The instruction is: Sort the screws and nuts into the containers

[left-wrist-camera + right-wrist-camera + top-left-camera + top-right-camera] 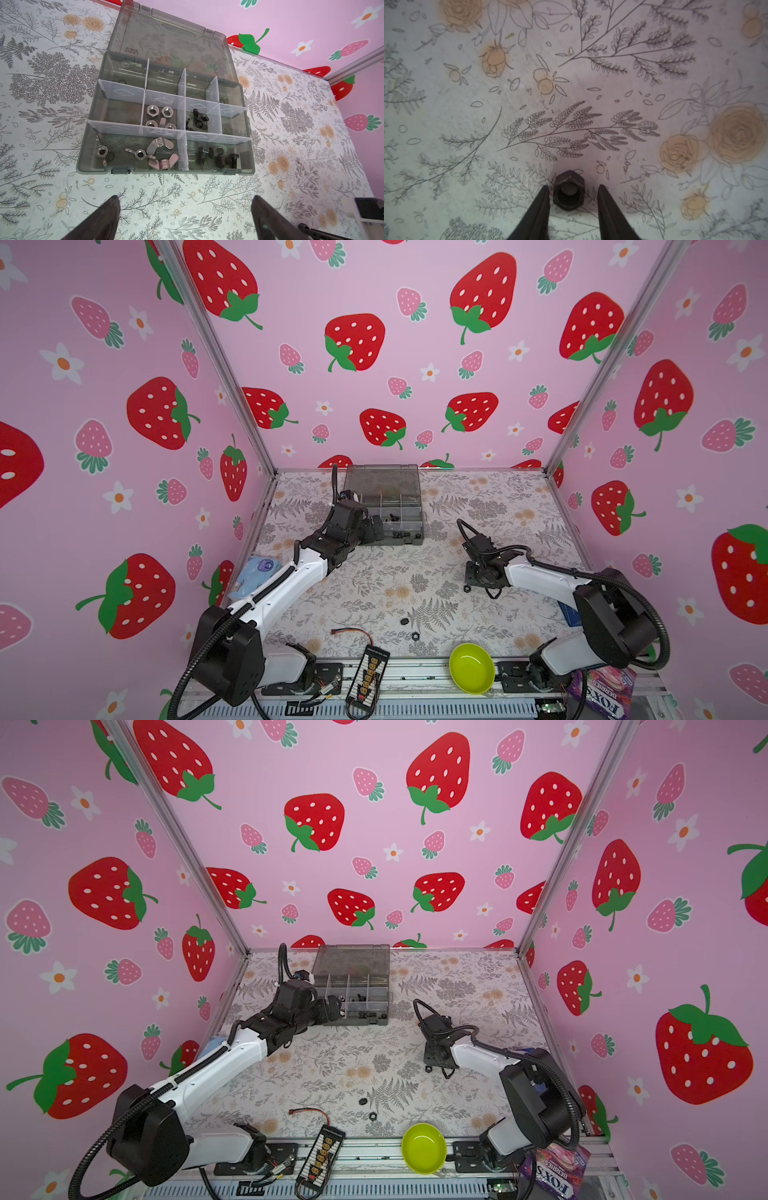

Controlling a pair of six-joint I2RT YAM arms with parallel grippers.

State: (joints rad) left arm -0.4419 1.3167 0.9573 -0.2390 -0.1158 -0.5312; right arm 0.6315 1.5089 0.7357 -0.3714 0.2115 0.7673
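Observation:
The smoky-grey organizer box (pixel 409 489) lies open at the back of the table, its containers (pixel 83 164) plain in the left wrist view. Separate containers hold silver hex nuts (pixel 160 118), black nuts (pixel 198 120), silver wing nuts (pixel 158 151) and black screws (pixel 218 158). My left gripper (pixel 185 199) hangs open and empty just in front of the box (pixel 376 969). My right gripper (pixel 573 187) is down at the table, open, with a black hex nut (pixel 569 193) between its fingertips and a gap on one side. Two more black nuts (pixel 404 620) (pixel 414 635) lie loose near the front.
A lime-green bowl (pixel 471 668) sits at the front edge. A red-and-black wire (pixel 351 632) runs to a black connector board (pixel 368 676). A blue packet (pixel 253 580) lies under the left arm. A purple candy bag (pixel 602 693) is at the front right corner.

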